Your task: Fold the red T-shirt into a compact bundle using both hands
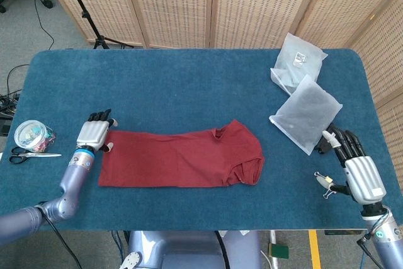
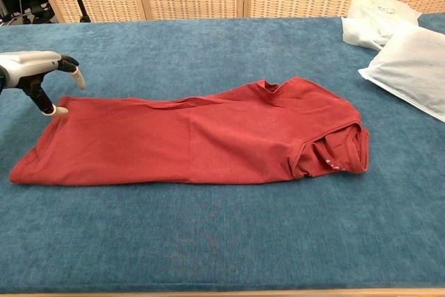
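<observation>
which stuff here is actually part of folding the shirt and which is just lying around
Part of the job:
red T-shirt
left hand, at the shirt's far-left corner
right hand, off to the side

Just lying about:
two plastic bags
binder clip
scissors
jar of small items

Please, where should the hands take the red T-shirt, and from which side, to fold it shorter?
Probably the left hand should pinch the hem corners of the red T-shirt, coming from the left. The shirt lies as a long flat strip, collar end to the right, so the free hem can lift and fold rightward.
</observation>
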Robot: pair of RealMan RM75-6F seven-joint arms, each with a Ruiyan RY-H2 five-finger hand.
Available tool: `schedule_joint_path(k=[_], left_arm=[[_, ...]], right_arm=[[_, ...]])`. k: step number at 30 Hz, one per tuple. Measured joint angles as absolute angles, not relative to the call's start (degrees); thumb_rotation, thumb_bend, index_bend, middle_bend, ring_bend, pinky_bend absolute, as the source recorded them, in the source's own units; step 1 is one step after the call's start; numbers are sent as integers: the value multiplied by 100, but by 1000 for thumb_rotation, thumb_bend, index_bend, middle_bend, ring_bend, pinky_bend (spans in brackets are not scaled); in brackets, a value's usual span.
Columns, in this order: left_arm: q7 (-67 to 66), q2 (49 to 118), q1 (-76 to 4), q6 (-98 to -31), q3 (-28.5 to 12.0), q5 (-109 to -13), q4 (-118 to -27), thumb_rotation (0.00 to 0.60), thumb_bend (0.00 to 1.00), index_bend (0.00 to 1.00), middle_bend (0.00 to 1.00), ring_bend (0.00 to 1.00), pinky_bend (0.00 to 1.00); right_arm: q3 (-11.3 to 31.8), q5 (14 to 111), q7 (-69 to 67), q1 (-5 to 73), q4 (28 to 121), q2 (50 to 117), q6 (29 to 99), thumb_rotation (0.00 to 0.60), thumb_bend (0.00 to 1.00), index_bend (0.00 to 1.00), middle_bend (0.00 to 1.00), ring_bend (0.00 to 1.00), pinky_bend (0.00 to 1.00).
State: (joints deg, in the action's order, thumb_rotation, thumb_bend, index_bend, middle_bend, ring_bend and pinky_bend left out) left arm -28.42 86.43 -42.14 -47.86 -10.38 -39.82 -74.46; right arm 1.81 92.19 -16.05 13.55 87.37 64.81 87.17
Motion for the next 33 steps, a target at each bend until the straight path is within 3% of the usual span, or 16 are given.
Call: schedule_joint_path(k=[13,21,33], left_arm=[[-2760,8910,-4320,-4660,-914,-3837,-7038,600,340,375,0,0,0],[-2544,8933,-4253,-4714,-873,-4052,-7069,600,343,511,0,0,0],[-2330,8964,-4148,-4913,-827,-4414,-7192,600,354,600,0,0,0]], right_arm=[[263,9201,-1664,1338,8722,6487,8635,600,0,0,0,0,0],[288,9219,-1702,1313,8713,6482,8633,600,0,0,0,0,0],[321,9225,-1756,1309,8696,6482,8583,600,0,0,0,0,0]])
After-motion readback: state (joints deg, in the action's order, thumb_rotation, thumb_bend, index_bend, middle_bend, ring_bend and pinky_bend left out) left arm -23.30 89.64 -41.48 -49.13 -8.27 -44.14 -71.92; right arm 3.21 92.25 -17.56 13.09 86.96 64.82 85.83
